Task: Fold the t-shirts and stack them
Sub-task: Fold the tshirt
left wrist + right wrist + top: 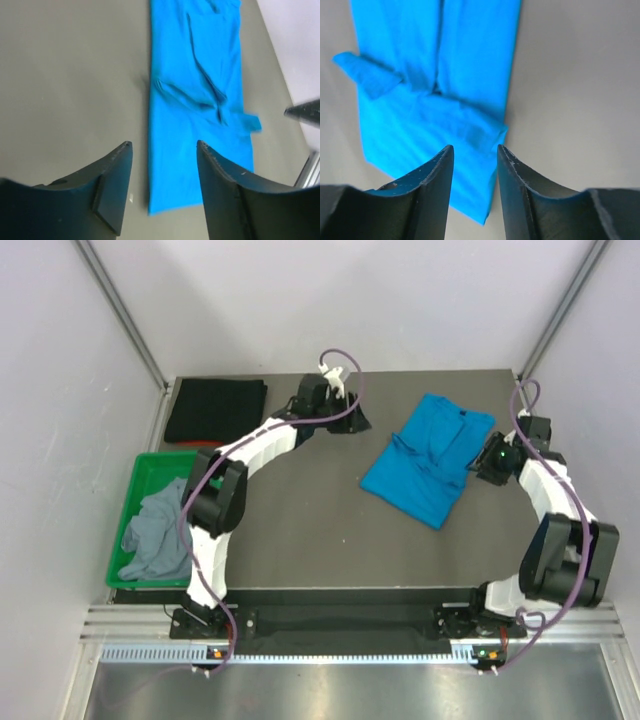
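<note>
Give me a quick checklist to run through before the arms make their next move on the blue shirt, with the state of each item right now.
1. Left gripper empty: ok, jaws apart, nothing between them.
2. Right gripper empty: ok, jaws apart over the blue t-shirt, no cloth pinched.
3. The blue t-shirt lying flat: not ok, ridges run across it and a sleeve corner sticks out.
4. Black t-shirt folded, ready as a stack base: ok, at the far left corner.
5. Grey t-shirt folded: not ok, crumpled in the green bin.
</note>
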You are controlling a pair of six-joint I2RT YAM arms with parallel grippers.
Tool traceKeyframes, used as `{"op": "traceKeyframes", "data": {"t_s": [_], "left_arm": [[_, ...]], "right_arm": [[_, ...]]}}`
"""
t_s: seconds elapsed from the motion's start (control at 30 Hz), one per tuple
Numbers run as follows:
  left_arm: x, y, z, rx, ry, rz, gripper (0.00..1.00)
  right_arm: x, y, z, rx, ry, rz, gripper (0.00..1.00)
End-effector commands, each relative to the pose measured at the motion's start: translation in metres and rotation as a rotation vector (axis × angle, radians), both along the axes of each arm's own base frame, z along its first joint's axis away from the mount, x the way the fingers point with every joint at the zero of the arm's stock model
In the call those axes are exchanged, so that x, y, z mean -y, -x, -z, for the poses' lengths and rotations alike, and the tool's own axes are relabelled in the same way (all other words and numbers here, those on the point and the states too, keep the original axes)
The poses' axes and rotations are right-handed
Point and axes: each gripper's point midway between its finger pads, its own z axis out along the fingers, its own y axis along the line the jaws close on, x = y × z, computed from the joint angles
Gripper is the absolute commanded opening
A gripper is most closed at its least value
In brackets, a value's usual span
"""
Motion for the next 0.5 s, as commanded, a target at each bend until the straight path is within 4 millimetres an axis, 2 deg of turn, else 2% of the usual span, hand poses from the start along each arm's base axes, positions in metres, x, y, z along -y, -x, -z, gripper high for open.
{"op": "traceKeyframes", "data": {"t_s": [0.0,0.07,0.1,0.2,0.23,0.3,0.33,0.47], "left_arm": [[-0.014,0.047,0.007,0.021,-0.074,0.138,0.58],[-0.019,0.064,0.014,0.011,-0.098,0.166,0.56],[-0.024,0.075,0.028,-0.022,-0.120,0.177,0.56],[-0.027,0.089,0.039,-0.043,-0.144,0.210,0.56],[-0.028,0.095,0.046,-0.063,-0.148,0.218,0.57],[-0.026,0.103,0.053,-0.091,-0.133,0.241,0.59],[-0.024,0.108,0.059,-0.104,-0.129,0.251,0.59],[-0.014,0.120,0.075,-0.135,-0.138,0.277,0.59]], "right_arm": [[-0.012,0.018,-0.017,0.027,-0.034,-0.029,0.41],[-0.015,0.026,-0.018,0.024,-0.039,-0.032,0.42],[-0.017,0.028,-0.018,0.021,-0.047,-0.035,0.43],[-0.032,0.039,-0.015,0.023,-0.130,-0.040,0.45],[-0.037,0.049,-0.003,-0.012,-0.158,-0.031,0.45],[-0.042,0.060,0.005,-0.042,-0.193,-0.003,0.47],[-0.046,0.073,0.018,-0.080,-0.213,0.011,0.47],[-0.055,0.092,0.029,-0.075,-0.252,0.042,0.48]]}}
